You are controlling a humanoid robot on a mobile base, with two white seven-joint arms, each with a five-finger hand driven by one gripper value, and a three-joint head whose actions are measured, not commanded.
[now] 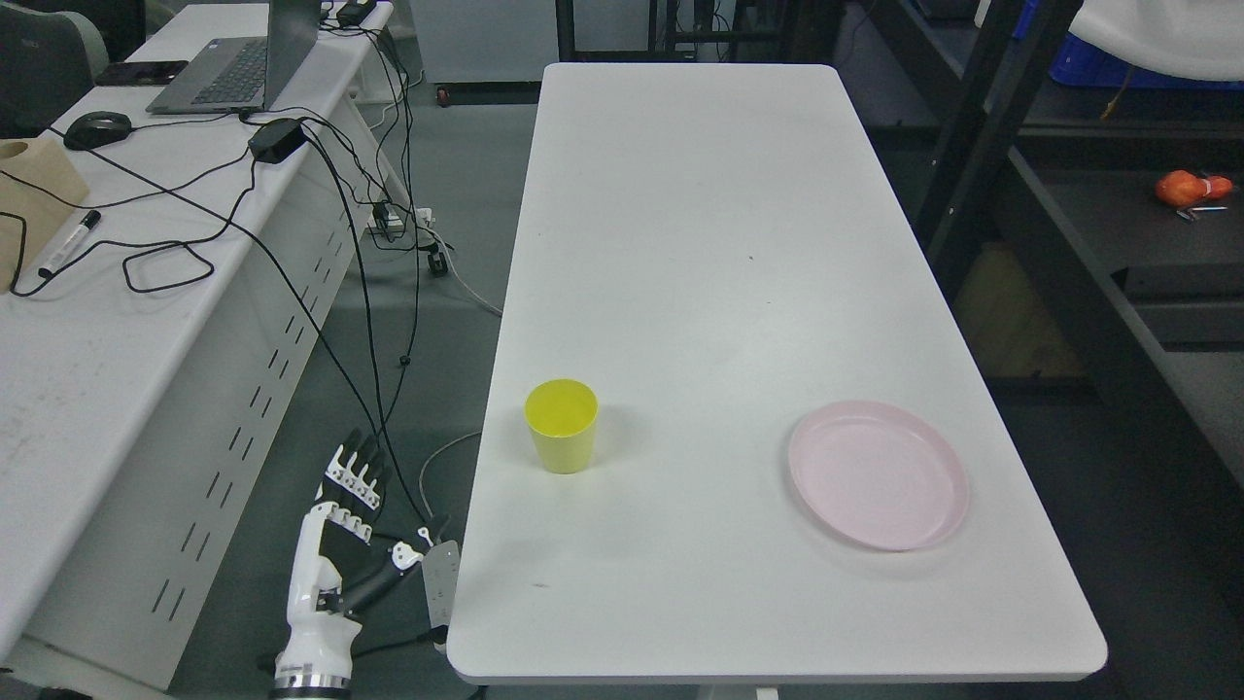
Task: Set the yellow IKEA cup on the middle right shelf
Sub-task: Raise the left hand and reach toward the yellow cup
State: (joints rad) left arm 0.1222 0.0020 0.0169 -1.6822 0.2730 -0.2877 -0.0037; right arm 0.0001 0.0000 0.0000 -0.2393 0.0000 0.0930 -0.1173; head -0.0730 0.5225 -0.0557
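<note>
Though unlabelled, yellow cup (562, 424) upright.

I see a plain yellow cup (562, 425) on the white table (700, 243), and to its right a pale pink plate (878, 475). My left hand (340, 530) is white with black joints. Far right, something orange (1192, 187) lies on a dark shelf (1118, 209).

yellow cup (562, 424) upright, bare white table (700, 243) on all sides of it, pink plate (878, 473) well right of cup, left hand (335, 525) off table edge left of cup
</note>
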